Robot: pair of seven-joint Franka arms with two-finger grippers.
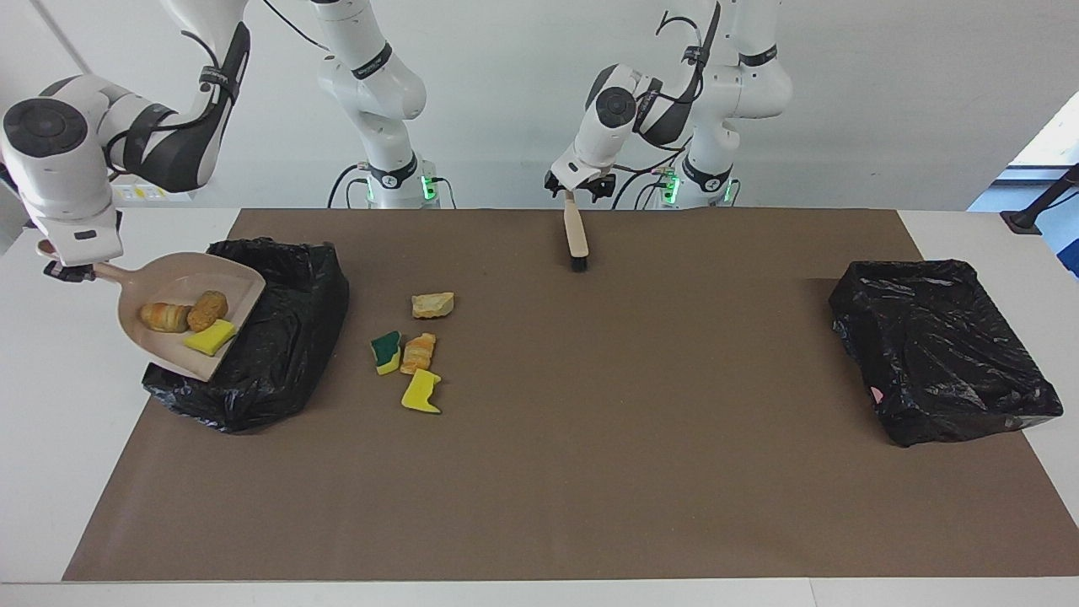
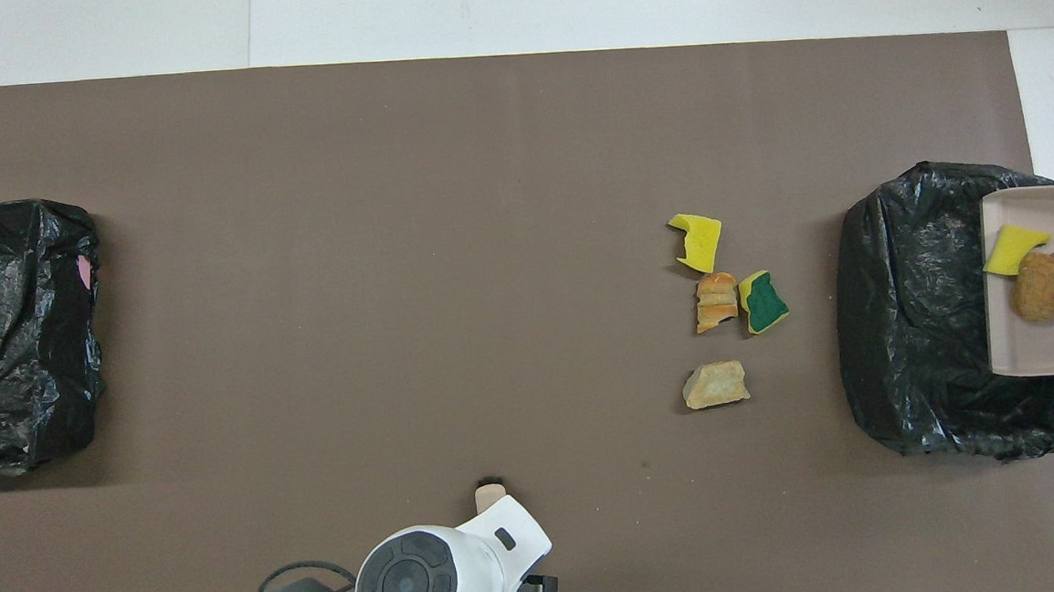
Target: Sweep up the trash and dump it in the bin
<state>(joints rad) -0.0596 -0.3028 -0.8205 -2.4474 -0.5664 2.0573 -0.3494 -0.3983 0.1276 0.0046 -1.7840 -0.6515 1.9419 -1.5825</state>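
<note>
Trash [image 1: 187, 320] in dustpan [image 1: 169, 291], held by right gripper [image 1: 72, 271] over bin [image 1: 278, 337].

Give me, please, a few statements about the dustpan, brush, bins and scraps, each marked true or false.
1. The right gripper holds the dustpan over a bin. True.
2. The dustpan is empty. False: it carries three scraps.
3. Four scraps lie on the mat. True.
4. The left gripper holds nothing. False: it holds the brush, bristles down.
5. The second bin stands at the left arm's end. True.
</note>
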